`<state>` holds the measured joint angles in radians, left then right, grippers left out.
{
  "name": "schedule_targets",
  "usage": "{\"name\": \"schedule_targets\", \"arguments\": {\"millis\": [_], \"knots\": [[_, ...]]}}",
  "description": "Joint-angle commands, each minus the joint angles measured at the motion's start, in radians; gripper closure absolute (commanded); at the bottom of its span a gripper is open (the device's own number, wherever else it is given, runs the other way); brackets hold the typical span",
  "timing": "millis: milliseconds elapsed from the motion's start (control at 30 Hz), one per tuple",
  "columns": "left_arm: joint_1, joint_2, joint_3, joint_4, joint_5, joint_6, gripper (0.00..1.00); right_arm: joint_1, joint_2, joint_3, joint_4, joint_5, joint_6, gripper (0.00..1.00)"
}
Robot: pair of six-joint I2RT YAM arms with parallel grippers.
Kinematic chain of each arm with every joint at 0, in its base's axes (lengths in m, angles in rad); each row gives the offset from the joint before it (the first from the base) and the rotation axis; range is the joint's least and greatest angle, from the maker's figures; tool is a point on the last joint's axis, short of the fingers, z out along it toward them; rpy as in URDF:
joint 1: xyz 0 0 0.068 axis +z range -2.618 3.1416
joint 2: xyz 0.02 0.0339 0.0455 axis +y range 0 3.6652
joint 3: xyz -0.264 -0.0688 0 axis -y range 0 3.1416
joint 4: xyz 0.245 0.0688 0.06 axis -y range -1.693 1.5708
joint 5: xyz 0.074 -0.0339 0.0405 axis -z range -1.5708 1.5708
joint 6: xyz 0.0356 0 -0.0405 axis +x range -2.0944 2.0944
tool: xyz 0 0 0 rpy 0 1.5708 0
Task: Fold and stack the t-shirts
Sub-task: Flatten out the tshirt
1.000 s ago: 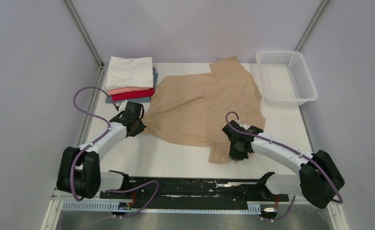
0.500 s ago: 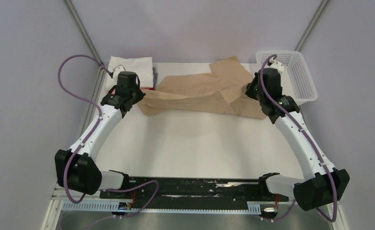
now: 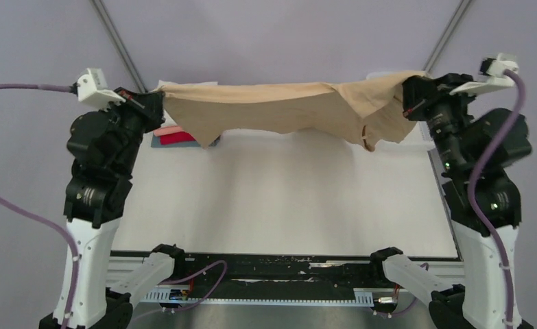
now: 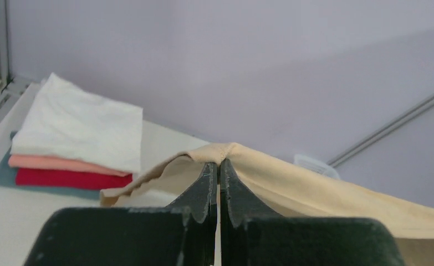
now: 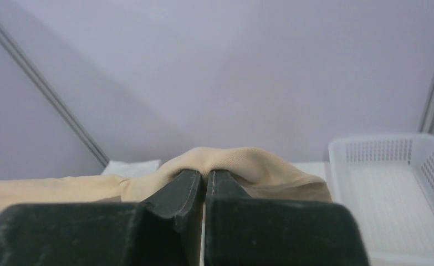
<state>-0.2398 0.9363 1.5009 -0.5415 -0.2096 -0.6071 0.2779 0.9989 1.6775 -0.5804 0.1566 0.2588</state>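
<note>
A tan t-shirt (image 3: 279, 108) hangs stretched in the air between both arms, high above the table. My left gripper (image 3: 157, 103) is shut on its left end; in the left wrist view the cloth (image 4: 292, 180) drapes over the pinched jaw tips (image 4: 219, 165). My right gripper (image 3: 408, 101) is shut on the right end, with tan cloth (image 5: 242, 160) bunched over its closed tips (image 5: 205, 174). A stack of folded t-shirts (image 4: 76, 138), white on top of pink, red and blue-grey, lies at the back left and is partly hidden behind the hanging shirt in the top view (image 3: 180, 137).
A white mesh basket (image 5: 394, 194) stands at the back right of the table, mostly hidden by my right arm in the top view. Grey walls with metal frame posts (image 3: 118, 48) close in the back and sides. The white tabletop (image 3: 279, 192) lies below the shirt.
Both arms have risen from the middle and front of the table and spread apart, lifting the tan shirt off the surface until it hangs taut between them.
</note>
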Motion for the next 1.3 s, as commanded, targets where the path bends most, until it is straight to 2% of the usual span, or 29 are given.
{"name": "schedule_targets", "arguments": {"millis": [0, 233, 333, 567, 733, 933, 1033, 1133, 1267], "knots": [[0.007, -0.092, 0.095, -0.022, 0.072, 0.060, 1.00, -0.002, -0.058, 0.151, 0.010, -0.116, -0.073, 1.00], [0.007, -0.173, 0.232, -0.065, 0.268, 0.100, 1.00, -0.002, -0.081, 0.320, 0.005, -0.318, -0.118, 1.00], [0.007, -0.203, 0.256, -0.065, 0.297, 0.107, 1.00, -0.002, -0.091, 0.365, 0.004, -0.385, -0.111, 1.00], [0.007, -0.206, 0.256, -0.062, 0.273, 0.117, 1.00, -0.002, -0.079, 0.382, 0.020, -0.281, -0.135, 1.00], [0.007, -0.134, 0.193, -0.044, 0.186, 0.119, 1.00, -0.003, -0.003, 0.306, 0.039, -0.219, -0.149, 1.00], [0.007, 0.030, 0.036, 0.036, -0.031, 0.118, 1.00, -0.002, 0.111, 0.064, 0.168, -0.047, -0.168, 1.00], [0.007, 0.189, -0.032, 0.067, -0.126, 0.107, 1.00, -0.003, 0.182, -0.099, 0.272, 0.075, -0.167, 1.00], [0.009, 0.333, -0.121, 0.104, -0.143, 0.075, 1.00, -0.013, 0.270, -0.237, 0.356, 0.134, -0.137, 1.00], [0.031, 0.601, -0.167, 0.179, -0.063, 0.035, 1.00, -0.068, 0.451, -0.329, 0.388, 0.067, -0.042, 1.00]]}}
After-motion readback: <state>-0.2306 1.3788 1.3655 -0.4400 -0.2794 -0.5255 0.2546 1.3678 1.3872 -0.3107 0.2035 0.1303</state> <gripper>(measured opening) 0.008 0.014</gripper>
